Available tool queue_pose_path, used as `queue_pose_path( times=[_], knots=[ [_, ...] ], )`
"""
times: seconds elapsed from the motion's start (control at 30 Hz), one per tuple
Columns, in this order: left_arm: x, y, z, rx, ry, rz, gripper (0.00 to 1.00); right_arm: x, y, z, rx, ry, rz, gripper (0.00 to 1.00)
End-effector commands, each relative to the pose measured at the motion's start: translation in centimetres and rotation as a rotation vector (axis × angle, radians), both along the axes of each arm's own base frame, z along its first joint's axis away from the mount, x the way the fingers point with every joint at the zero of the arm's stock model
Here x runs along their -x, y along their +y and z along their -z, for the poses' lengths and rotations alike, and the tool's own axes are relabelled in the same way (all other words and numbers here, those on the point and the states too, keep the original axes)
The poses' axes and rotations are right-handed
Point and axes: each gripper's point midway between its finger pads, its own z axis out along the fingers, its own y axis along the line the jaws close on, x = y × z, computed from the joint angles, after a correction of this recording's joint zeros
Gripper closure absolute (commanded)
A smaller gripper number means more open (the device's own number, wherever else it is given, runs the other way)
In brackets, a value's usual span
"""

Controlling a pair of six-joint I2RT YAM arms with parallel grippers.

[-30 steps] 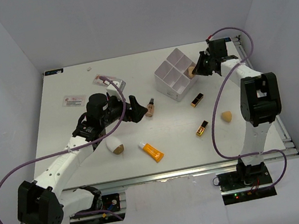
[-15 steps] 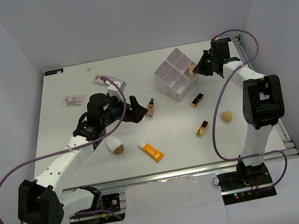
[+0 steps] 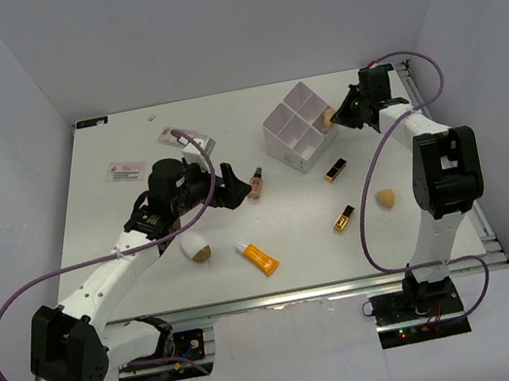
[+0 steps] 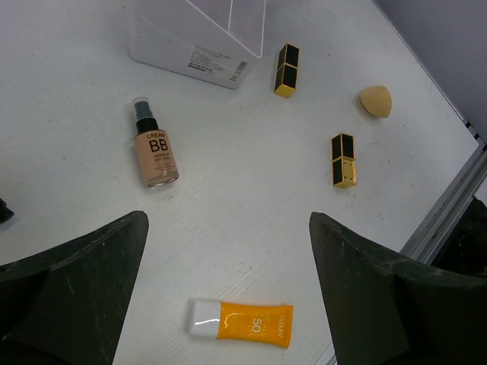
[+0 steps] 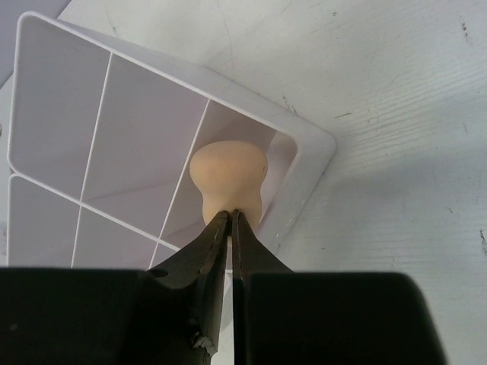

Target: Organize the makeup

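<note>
Early in the job, by the look of things: one piece going in, six left lying on the table.

Largest first, the box [image 3: 289, 152]: no makeup lying in any cell on show in the right wrist view. Directly under the right fingertips, its corner cell.

Pinched tight in the right gripper [image 5: 230, 217]: a tan sponge [image 5: 227, 171], squeezed to a waist at the grip and hanging just past the tips over that corner cell. Possibly already dipped below the rim, though hard to judge from this angle. Not yet let go, so not counted as sorted.

Spread wide and holding nothing: the left gripper [image 4: 227, 228], poised above the table.

- Ahead of its gap, toward the left-hand finger in the wrist view, lying flat: the bottle [image 4: 154, 152].
- Nearest, just short of the gap between the fingers: the orange tube [image 4: 242, 322].
- Behind those fingers, back toward the arm's base: the white sponge [image 3: 196, 248].
- Far ahead and beyond the right-hand finger: a second tan sponge [image 4: 375, 101].
- Ahead of that same finger: the near lipstick [image 4: 343, 160].
- Farther on, just beside the box wall: the far lipstick [image 4: 287, 70].

Left to do, as judged: release over the cell, then six more pickups.
</note>
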Motion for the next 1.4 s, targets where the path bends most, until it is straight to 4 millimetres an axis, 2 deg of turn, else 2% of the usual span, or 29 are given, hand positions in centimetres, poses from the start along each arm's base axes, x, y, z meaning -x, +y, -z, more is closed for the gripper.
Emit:
queue_pose_path(
  times=[0.0, 0.17, 0.33, 0.47, 0.67, 1.0, 1.13, 1.23, 1.3, 1.37],
  knots=[
    [-0.5, -0.2, -1.7, 0.011, -0.043, 0.0, 0.02, -1.3, -0.6, 0.6, 0.004, -0.016, 0.046, 0.9],
    [-0.6, -0.2, -1.7, 0.009, -0.043, -0.002, 0.02, -1.8, -0.4, 1.2, 0.003, -0.007, 0.039, 0.86],
    [-0.6, -0.1, -1.6, 0.007, -0.043, -0.003, 0.02, -2.1, -0.3, 1.4, 0.004, -0.008, 0.029, 0.69],
    [-0.6, -0.2, -1.5, 0.004, -0.043, -0.003, 0.02, -2.2, -0.1, 1.1, 0.004, -0.018, 0.015, 0.62],
    [-0.6, -0.1, -1.5, 0.003, -0.044, -0.004, 0.02, -2.2, -0.1, -1.9, 0.02, -0.098, -0.011, 0.59],
    [-0.6, -0.1, -1.7, 0.006, -0.049, -0.004, 0.02, -0.8, -0.1, -4.0, 0.079, -0.165, -0.091, 0.57],
    [-0.5, -0.1, -1.8, 0.008, -0.05, -0.002, 0.02, -0.8, 0.6, -4.7, 0.116, -0.216, -0.19, 0.59],
    [-0.4, -0.2, -1.9, 0.011, -0.051, 0.001, 0.02, -1.3, 1.7, -5.3, 0.203, -0.312, -0.375, 0.81],
    [-0.4, -0.1, -1.9, 0.011, -0.051, 0.0, 0.02, -2.1, 1.8, -5.6, 0.256, -0.35, -0.436, 0.92],
    [-0.4, -0.1, -2.0, 0.012, -0.053, 0.001, 0.02, -2.6, 1.4, -5.1, 0.304, -0.338, -0.449, 0.92]
  ],
)
